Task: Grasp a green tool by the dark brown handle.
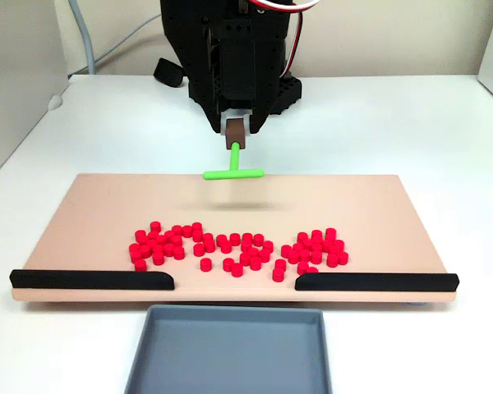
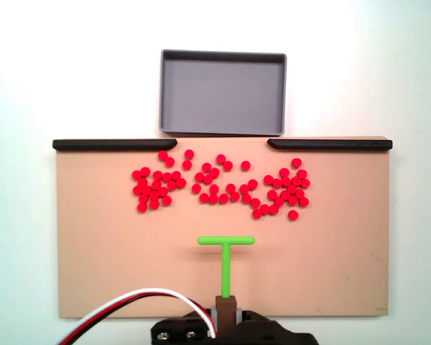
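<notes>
The green tool (image 1: 233, 172) is a bright-green T with a thin stem and a crossbar, capped by the dark brown handle (image 1: 235, 130). My black gripper (image 1: 237, 131) is shut on that handle at the far edge of the tan board (image 1: 107, 205). The tool hangs with its crossbar just above the board and casts a faint shadow below it. In the other fixed view the green tool (image 2: 225, 262) points up the picture from the handle (image 2: 225, 305), held by the gripper (image 2: 226, 312) at the bottom edge.
Several small red cylinders (image 1: 238, 246) lie scattered across the board's middle. Two long black bars (image 1: 90, 280) (image 1: 376, 281) line its near edge, with a gap between them. A grey tray (image 1: 230, 349) sits on the white table beyond that gap.
</notes>
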Robot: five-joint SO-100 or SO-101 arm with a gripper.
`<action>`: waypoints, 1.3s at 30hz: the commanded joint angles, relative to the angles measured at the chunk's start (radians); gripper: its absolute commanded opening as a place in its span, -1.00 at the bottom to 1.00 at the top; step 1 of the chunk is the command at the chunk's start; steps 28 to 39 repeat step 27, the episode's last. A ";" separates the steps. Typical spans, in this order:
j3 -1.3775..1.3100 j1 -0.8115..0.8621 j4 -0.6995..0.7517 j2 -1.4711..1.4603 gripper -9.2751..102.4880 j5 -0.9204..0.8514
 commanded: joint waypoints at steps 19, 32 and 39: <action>-0.031 0.000 0.002 0.021 -0.84 -0.006; -0.031 0.006 0.002 0.021 -0.84 -0.020; -0.031 0.006 0.002 0.021 -0.84 -0.020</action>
